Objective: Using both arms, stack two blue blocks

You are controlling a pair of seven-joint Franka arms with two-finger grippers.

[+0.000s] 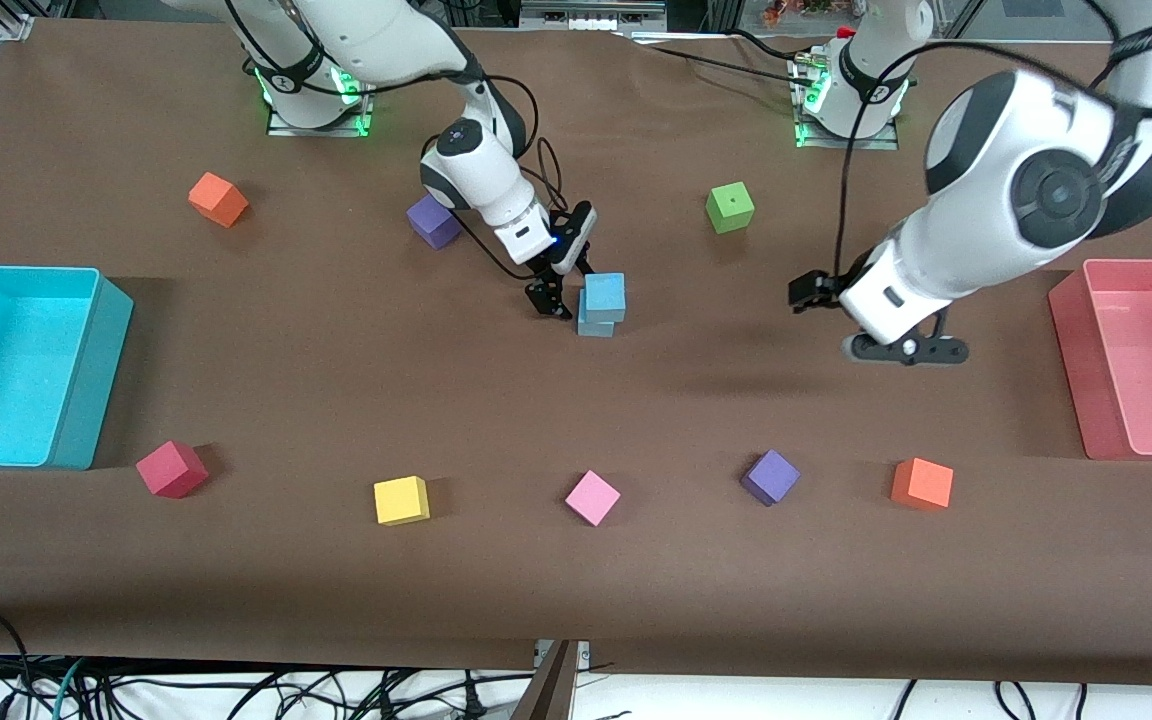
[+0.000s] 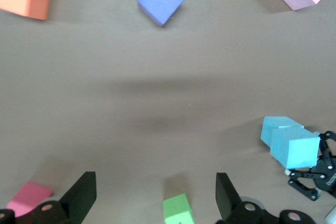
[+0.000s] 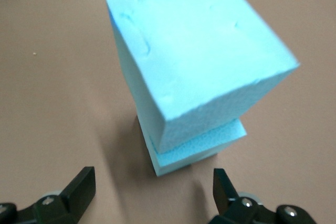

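- Blue blocks: the upper blue block (image 1: 604, 294) sat on the lower blue block (image 1: 595, 324), slightly turned and offset so that an edge of the lower one showed beneath; the stack stood near the middle of the tabletop (image 1: 336, 400).
- Right end effector (image 1: 561, 290): just beside the stack, low over the tabletop, fingers spread and clear of both blocks; in the right wrist view the fingertips (image 3: 81, 184) stood apart with the stack (image 3: 194, 93) ahead of them.
- Left end effector (image 1: 901, 348): over bare tabletop toward the left arm's end, well apart from the stack, fingers (image 2: 84, 192) spread and holding nothing.
- Row nearer the front camera than the stack, from the right arm's end: red cube (image 1: 172, 468), yellow cube (image 1: 401, 500), pink cube (image 1: 592, 497), purple cube (image 1: 769, 476), orange cube (image 1: 921, 483).
- Farther from the front camera than the stack: a second orange cube (image 1: 218, 198), a second purple cube (image 1: 433, 221) beside the right arm, and a green cube (image 1: 730, 207).
- Cyan bin (image 1: 86, 370) at the right arm's end of the tabletop; pink bin (image 1: 1071, 340) at the left arm's end.
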